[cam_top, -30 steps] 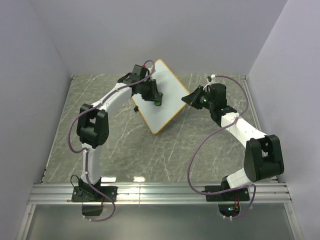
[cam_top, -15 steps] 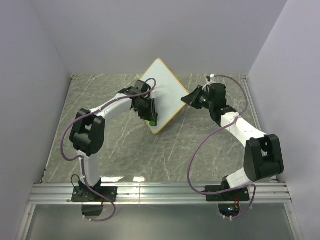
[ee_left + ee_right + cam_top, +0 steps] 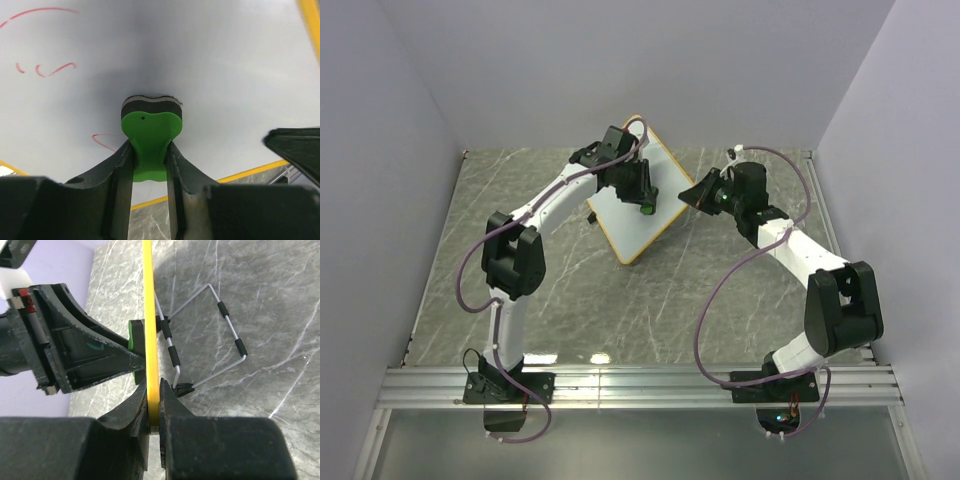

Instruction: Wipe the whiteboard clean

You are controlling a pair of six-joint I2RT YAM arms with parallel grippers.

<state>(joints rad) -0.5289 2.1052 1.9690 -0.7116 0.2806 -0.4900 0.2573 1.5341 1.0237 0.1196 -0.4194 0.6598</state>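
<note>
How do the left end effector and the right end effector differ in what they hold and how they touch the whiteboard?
The left end effector is shut on the green eraser; the right end effector is shut on the whiteboard, at its yellow rim. The left holds the eraser against the board's face; the right meets the board edge-on. Both are shut.

The whiteboard [image 3: 642,232] is a small white rectangle with rounded corners and a thin yellow-orange rim. It stands tilted at the back middle of the worktop [image 3: 520,280], turned so that it looks like a diamond from above. Its lower corner seems to rest on the surface. A few thin red strokes [image 3: 47,69] mark its face. A wire stand [image 3: 220,335] with black sleeves folds out behind it.
</note>
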